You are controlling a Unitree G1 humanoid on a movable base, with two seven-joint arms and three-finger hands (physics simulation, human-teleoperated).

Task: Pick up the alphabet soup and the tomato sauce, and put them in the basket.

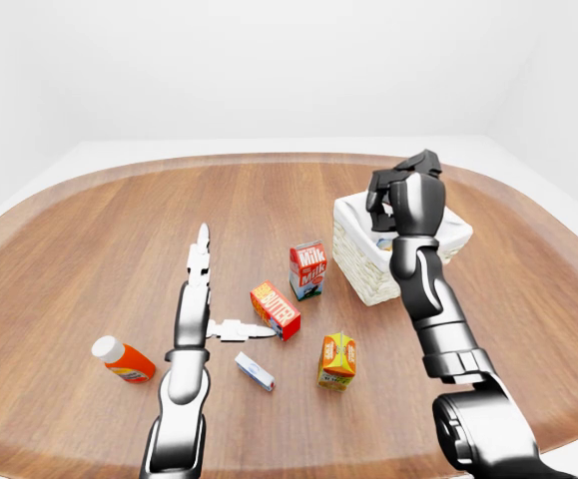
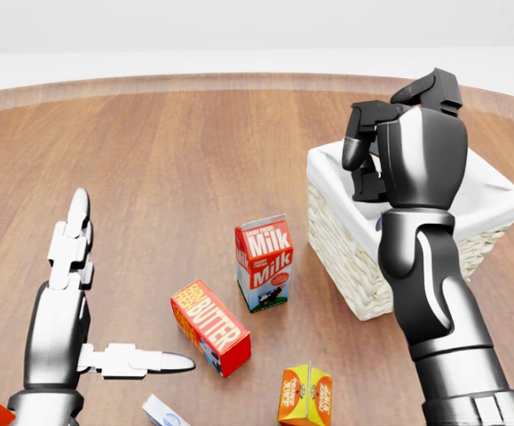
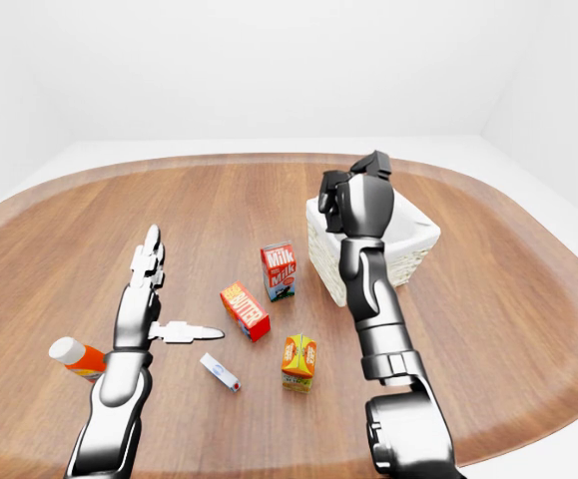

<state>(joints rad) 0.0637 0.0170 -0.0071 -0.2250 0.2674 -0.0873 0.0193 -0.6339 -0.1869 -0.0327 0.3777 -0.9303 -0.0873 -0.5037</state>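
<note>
Wicker basket: one, lined in white cloth [image 2: 345,257], standing at the right of the head view on the wooden table [image 2: 194,151]; its open top faces up, so things can be dropped in from above.
Right hand: raised over the basket's near-left corner [image 2: 376,146], fingers curled loosely inward with nothing visible between them (empty, as far as I can judge); it hangs above the rim, not inside it.
Left hand: spread flat and open [image 2: 79,311], thumb pointing toward the butter box, holding nothing; it hovers low over the table at the left, apparently idle.
Alphabet soup and tomato sauce: neither can is clearly visible; a small dark patch shows in the basket beside the right forearm, but I cannot tell what it is.
Milk carton: one [image 2: 264,263], upright, near the basket's left side.
Butter box: one [image 2: 210,327], lying tilted just below the milk.
Orange carton: one [image 2: 305,395], at the bottom edge.
Small white-and-blue packet: one [image 1: 255,371].
Bottle with white cap: one [image 1: 123,360], lying on its side, leftmost.
Loose items counted: five on the table, none a can.
</note>
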